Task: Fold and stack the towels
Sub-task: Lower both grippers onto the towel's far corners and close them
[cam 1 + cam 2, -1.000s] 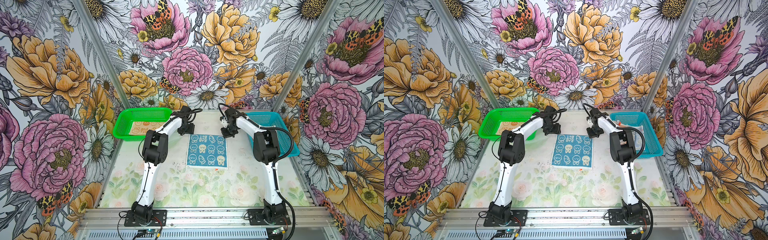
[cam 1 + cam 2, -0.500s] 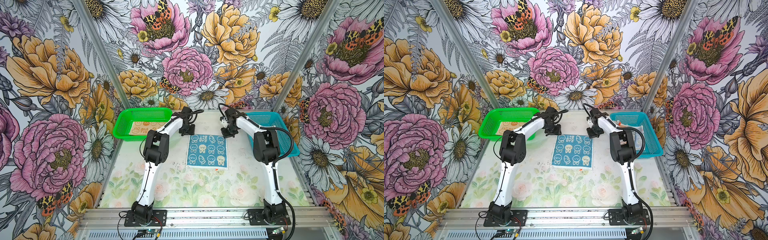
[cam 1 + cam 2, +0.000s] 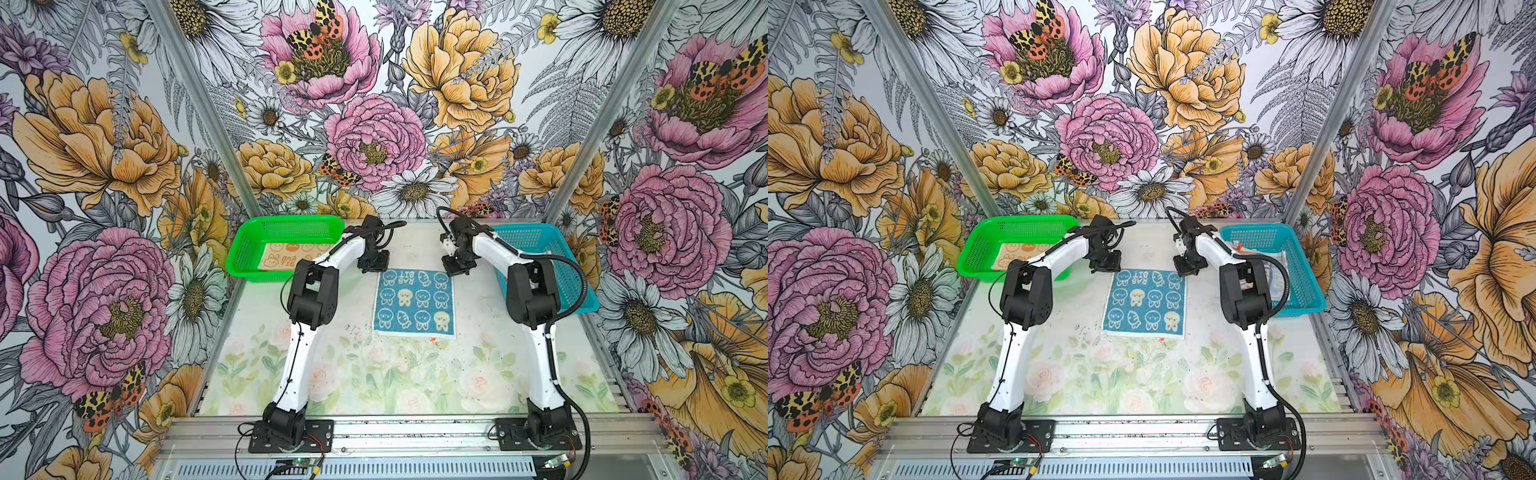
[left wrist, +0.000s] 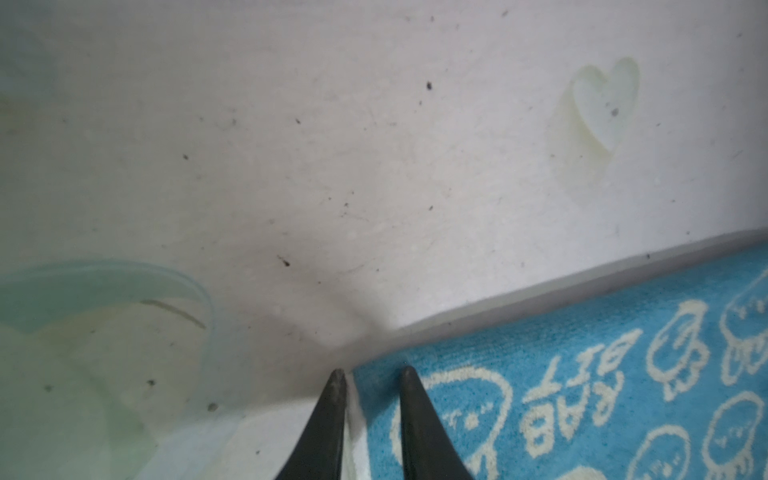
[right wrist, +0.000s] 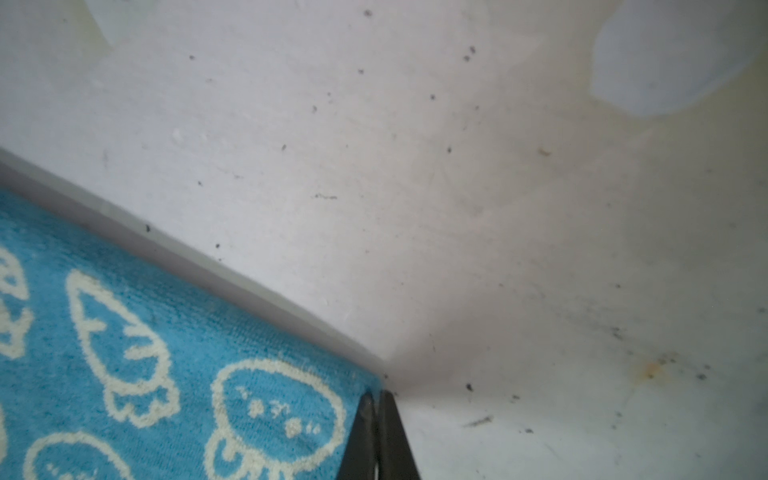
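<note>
The teal-blue towel (image 3: 413,303) lies flat on the tabletop (image 3: 374,374), midway between the arms and toward the far side. The left pincer (image 4: 372,374) sits at its far-left corner, tips a little apart, one on the cloth and one just off the hem. The right pincer (image 5: 377,397) is together, clamped on the far-right corner. An orange towel (image 3: 286,255) lies in the green basket (image 3: 249,249), far left.
</note>
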You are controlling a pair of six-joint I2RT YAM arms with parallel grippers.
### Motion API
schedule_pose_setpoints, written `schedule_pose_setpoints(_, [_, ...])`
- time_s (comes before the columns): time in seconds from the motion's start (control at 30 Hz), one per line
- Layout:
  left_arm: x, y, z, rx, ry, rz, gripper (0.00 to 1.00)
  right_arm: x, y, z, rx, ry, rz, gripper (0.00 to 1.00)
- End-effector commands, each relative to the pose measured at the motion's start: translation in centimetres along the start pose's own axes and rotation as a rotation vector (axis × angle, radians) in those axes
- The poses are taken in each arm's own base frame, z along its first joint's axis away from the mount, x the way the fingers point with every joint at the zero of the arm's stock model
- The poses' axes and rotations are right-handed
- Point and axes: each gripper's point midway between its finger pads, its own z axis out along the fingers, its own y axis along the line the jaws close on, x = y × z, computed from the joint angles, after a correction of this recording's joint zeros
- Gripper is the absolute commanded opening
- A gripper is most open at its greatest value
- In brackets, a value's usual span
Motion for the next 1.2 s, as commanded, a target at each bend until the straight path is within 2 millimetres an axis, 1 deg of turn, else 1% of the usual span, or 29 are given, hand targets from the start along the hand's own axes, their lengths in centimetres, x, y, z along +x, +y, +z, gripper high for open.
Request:
schedule_pose_setpoints(0.0, [1.8, 1.0, 1.9, -0.009, 0.062, -0.004, 0.23, 0.0, 0.2, 0.1, 0.005, 0.008, -0.008, 0.00])
schedule_pose_setpoints(0.1, [2.4, 1.5, 2.4, -0.023, 0.078, -0.002, 0.21, -0.1, 0.3, 0.0, 0.002, 0.004, -0.008, 0.00])
schedule_pose_setpoints(0.2, [2.5, 1.7, 2.6, -0.025, 0.082, -0.004, 0.16, -0.1, 0.3, 0.0, 0.000, 0.004, -0.007, 0.00])
schedule_pose_setpoints(0.27, [2.5, 1.8, 2.7, -0.026, 0.083, -0.001, 0.10, -0.2, 0.5, -0.2, -0.005, -0.001, -0.009, 0.00])
schedule_pose_setpoints(0.33, [2.4, 1.9, 2.7, -0.028, 0.081, -0.001, 0.09, -0.2, 0.6, -0.3, -0.010, -0.002, -0.008, 0.00])
schedule_pose_setpoints(0.43, [2.6, 1.6, 3.0, -0.012, 0.088, -0.001, 0.08, -0.1, 0.5, -0.4, -0.011, -0.003, -0.006, 0.00])
schedule_pose_setpoints(0.57, [3.1, 1.0, 3.6, -0.005, 0.105, 0.007, 0.00, -0.1, 0.6, -0.4, -0.012, -0.004, -0.006, 0.00])
schedule_pose_setpoints(0.7, [3.0, 0.7, 3.5, -0.001, 0.101, 0.013, 0.00, -0.2, 0.7, -0.7, -0.016, -0.009, -0.007, 0.00])
schedule_pose_setpoints(0.83, [1.5, 0.7, 2.0, 0.018, 0.058, -0.004, 0.00, -0.8, 1.2, -1.6, -0.041, -0.033, -0.004, 0.00])
schedule_pose_setpoints(0.97, [-0.6, 0.5, -0.7, 0.054, -0.009, -0.028, 0.00, -1.3, 1.8, -2.8, -0.073, -0.061, 0.008, 0.00])
schedule_pose_setpoints(1.07, [-1.7, -0.3, -2.2, 0.074, -0.050, -0.012, 0.00, -1.5, 2.1, -3.5, -0.087, -0.076, 0.014, 0.00])
schedule_pose_setpoints(1.17, [-2.2, -1.1, -3.1, 0.093, -0.075, -0.004, 0.00, -1.7, 2.3, -4.0, -0.098, -0.085, 0.020, 0.00])
